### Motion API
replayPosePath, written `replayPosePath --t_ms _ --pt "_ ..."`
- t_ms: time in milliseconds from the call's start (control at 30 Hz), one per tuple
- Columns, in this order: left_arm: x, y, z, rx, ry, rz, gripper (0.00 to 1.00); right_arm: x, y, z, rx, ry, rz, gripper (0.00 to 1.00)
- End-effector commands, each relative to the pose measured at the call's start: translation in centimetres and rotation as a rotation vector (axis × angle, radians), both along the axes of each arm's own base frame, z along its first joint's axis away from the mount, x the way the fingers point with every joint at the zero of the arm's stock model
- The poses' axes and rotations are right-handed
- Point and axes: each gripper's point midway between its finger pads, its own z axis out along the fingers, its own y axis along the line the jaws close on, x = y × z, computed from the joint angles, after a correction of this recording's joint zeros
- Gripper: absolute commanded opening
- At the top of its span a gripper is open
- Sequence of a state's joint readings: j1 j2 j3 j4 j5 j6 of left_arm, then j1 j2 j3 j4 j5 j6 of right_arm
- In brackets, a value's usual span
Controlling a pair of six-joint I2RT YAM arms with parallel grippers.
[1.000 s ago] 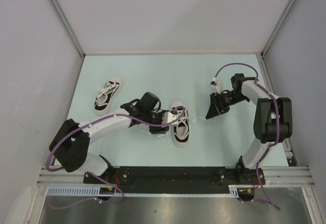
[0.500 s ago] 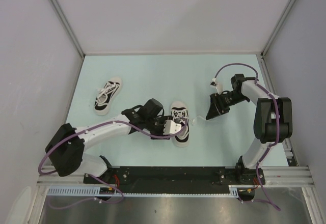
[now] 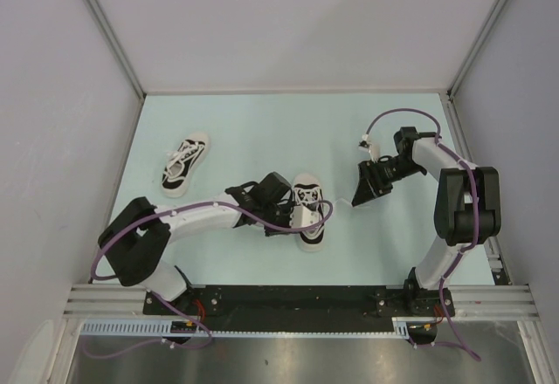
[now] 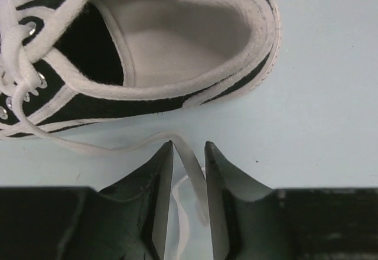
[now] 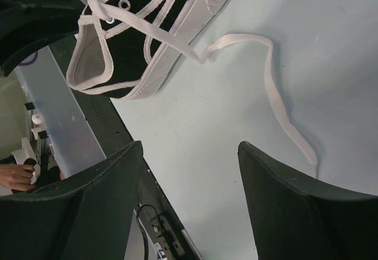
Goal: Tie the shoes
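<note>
Two black shoes with white soles lie on the pale table. One shoe (image 3: 184, 164) sits at the left, its laces bunched on top. The other shoe (image 3: 307, 210) lies at the centre, showing in the left wrist view (image 4: 177, 41) and the right wrist view (image 5: 139, 41). My left gripper (image 3: 295, 218) (image 4: 189, 145) is at this shoe's left side. Its jaws stand narrow with a gap, and a loose white lace (image 4: 192, 168) runs slantwise between them. My right gripper (image 3: 362, 194) (image 5: 190, 148) hovers open to the shoe's right, with nothing between its fingers. The other lace end (image 5: 277, 94) trails on the table beside it.
The black base rail (image 3: 297, 301) runs along the table's near edge, also seen in the right wrist view as a dark rail (image 5: 112, 124). Grey walls close the table on three sides. Purple cables (image 3: 397, 115) loop off both arms.
My left arm has lowered its gripper a little at the centre shoe's left side, and its jaws have narrowed round the lace. The right arm has barely moved.
</note>
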State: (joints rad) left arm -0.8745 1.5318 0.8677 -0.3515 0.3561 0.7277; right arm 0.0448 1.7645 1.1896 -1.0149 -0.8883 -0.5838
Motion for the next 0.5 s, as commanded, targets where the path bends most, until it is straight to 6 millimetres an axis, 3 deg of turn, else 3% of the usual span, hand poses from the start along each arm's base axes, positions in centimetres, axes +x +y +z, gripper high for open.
replayPosePath --t_ms 0,167,333,467 --pt "0.4 -2.3 3.3 -0.117 -0.034 -0.022 0.23 0.6 0.1 0.3 0.016 -0.023 0.007 0.71" --pt "-1.0 -3.0 6.7 -0.236 -0.048 -0.088 0.01 0.6 0.4 0.2 0.029 -0.023 0.016 0.71" --pt "-2.2 -3.9 8.7 -0.364 -0.022 -0.123 0.00 1.1 0.9 0.5 0.062 -0.043 0.013 0.72" --pt "-1.9 -4.8 8.6 -0.390 -0.010 -0.122 0.03 1.1 1.0 0.4 0.065 -0.038 0.016 0.72"
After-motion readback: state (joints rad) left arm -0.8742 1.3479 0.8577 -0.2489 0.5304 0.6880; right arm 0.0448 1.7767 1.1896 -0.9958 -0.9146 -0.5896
